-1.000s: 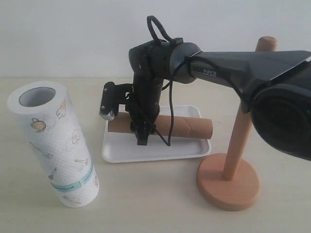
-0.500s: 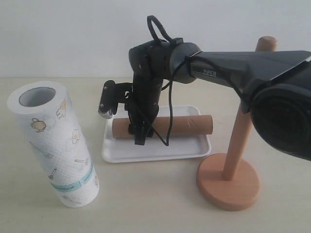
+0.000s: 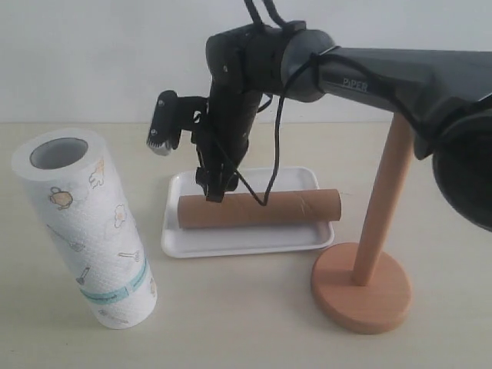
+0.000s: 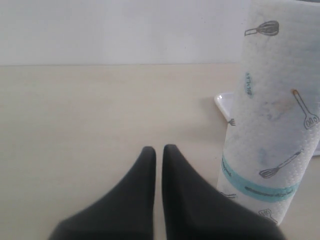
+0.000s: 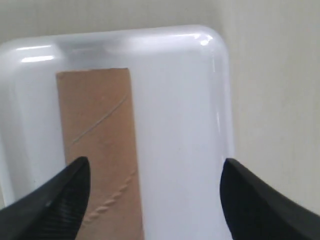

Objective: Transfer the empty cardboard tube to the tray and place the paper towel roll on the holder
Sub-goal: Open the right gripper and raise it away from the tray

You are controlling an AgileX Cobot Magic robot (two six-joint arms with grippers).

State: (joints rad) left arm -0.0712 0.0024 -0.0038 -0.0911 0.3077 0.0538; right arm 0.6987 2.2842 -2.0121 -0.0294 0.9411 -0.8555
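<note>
The brown cardboard tube [image 3: 259, 209] lies lengthwise in the white tray [image 3: 246, 240], free of any grip. My right gripper [image 3: 187, 157] hangs open above the tube's left end, its jaws wide apart and holding nothing. In the right wrist view the tube [image 5: 99, 140] and tray [image 5: 180, 100] lie below the open gripper [image 5: 155, 170]. The paper towel roll [image 3: 81, 231] stands upright at the left. My left gripper [image 4: 159, 150] is shut and empty beside the roll [image 4: 272, 115]; it does not show in the exterior view. The wooden holder [image 3: 382, 207] stands at the right with its post bare.
The holder's round base [image 3: 361, 286] sits just right of the tray's front corner. A corner of the tray [image 4: 223, 102] shows behind the roll in the left wrist view. My right arm [image 3: 384, 73] spans over the holder's top. A pale wall closes the back.
My right gripper has risen up and off the tube, with its jaws open. The tube has shifted slightly and now rests flat in the tray.
</note>
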